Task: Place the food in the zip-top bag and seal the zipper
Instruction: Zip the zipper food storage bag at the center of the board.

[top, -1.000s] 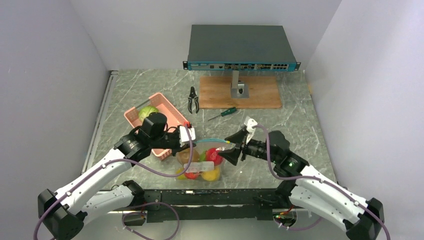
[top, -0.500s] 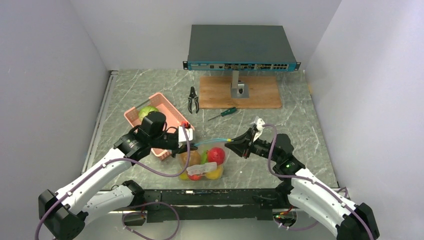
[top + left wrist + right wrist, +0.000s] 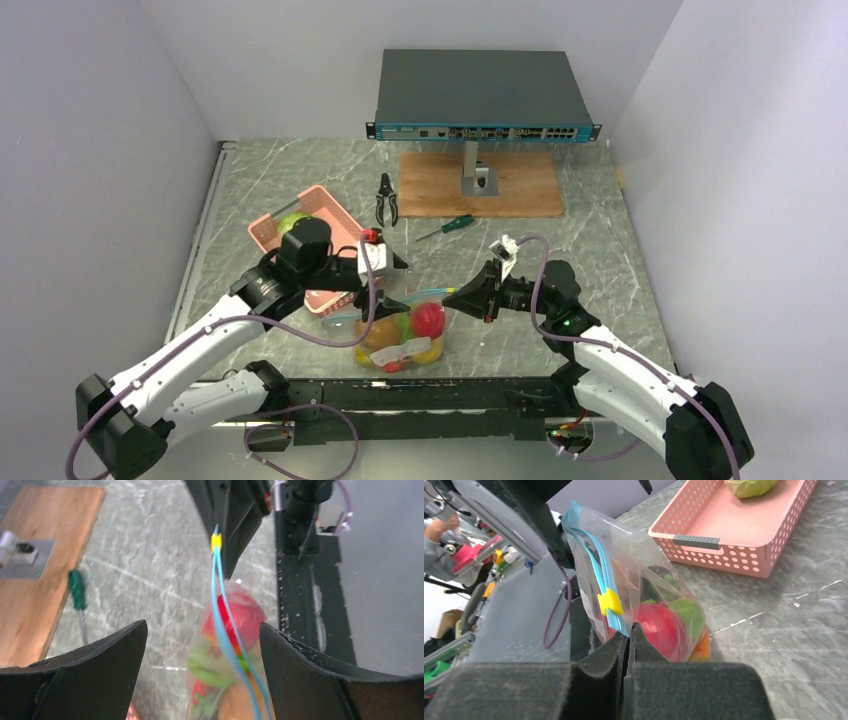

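While the right claw [image 3: 628,630] clamps the zipper [image 3: 615,620] and the left claw [image 3: 202,627] gapes apart, the filled zip-top bag [image 3: 400,335] at six o'clock on the desk [image 3: 560,250] likely needs its seal pressed shut next.

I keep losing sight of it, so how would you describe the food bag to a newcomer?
Find the pink basket on the left of the marble table. Right beside it, toward the near edge, stands the zip-top bag. It alone is see-through, stuffed with red, yellow and green food, with a teal-blue zipper along its top.
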Available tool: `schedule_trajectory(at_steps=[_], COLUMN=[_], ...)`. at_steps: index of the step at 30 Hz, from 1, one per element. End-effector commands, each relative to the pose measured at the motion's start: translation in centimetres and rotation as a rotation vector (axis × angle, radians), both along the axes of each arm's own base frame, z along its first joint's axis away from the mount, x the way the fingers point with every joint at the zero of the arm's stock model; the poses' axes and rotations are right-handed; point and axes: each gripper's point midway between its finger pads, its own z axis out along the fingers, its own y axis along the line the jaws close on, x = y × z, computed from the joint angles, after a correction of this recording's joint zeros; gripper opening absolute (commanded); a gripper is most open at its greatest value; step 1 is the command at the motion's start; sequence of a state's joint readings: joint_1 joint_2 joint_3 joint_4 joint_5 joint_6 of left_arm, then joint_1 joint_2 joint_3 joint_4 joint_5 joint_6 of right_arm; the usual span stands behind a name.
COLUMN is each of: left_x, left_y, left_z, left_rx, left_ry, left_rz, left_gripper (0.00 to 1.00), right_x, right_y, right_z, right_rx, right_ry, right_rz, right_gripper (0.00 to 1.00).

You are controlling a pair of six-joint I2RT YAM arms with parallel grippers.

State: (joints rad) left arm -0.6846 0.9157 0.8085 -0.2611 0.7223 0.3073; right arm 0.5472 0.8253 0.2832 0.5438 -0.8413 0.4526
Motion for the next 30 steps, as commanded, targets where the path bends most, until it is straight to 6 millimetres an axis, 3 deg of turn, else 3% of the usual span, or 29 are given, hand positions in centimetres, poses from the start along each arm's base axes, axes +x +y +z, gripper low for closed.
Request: schedule_trajectory(at_steps=[1, 4, 6, 10, 13, 18, 23, 27, 30], left_x=[-0.7, -1.5, -1.7, -1.5, -1.1, -1.1, -2.1, -2.1, -2.1], left_y=[-3.7, -5.6, -6.3, -6.9, -6.7, -6.3, -6.0, -6.0, -5.9], left_z=[5.0, 2.7, 1.2, -1.5, -1.3, -1.2, -0.9, -0.8, -0.5], left_rx=[-0.097, 0.047, 0.114, 0.143, 0.162, 0.133, 0.122, 0.117, 0.115], left_ry=[-0.024, 0.044, 0.095, 0.152, 0.142, 0.115, 0.124, 0.131, 0.140], left_rz=[-0.122, -0.220, -0.259, -0.257, -0.234, -0.220, -0.256, -0.254, -0.248], left_gripper=[0.88, 0.85, 0.78, 0.43, 0.22, 0.02, 0.00, 0.01, 0.10], right_x=[-0.1, -0.1, 0.1, 0.2, 0.1, -0.4, -0.6, -0.8, -0.8], right_y=[0.4, 0.4, 0.3, 0.2, 0.1, 0.5, 0.8, 1.0, 1.1], right_z=[3.3, 3.7, 3.9, 4.2, 4.1, 4.1, 4.7, 5.3, 5.7], right_rx=[0.066, 0.071, 0.072, 0.065, 0.051, 0.040, 0.046, 0.061, 0.077], right_ry=[-0.030, -0.022, -0.025, -0.034, -0.054, -0.080, -0.119, -0.139, -0.132], right_rz=[0.026, 0.025, 0.008, -0.005, 0.005, 0.064, 0.115, 0.131, 0.139], right_gripper=[0.00, 0.00, 0.00, 0.00, 0.00, 0.00, 0.17, 0.14, 0.11])
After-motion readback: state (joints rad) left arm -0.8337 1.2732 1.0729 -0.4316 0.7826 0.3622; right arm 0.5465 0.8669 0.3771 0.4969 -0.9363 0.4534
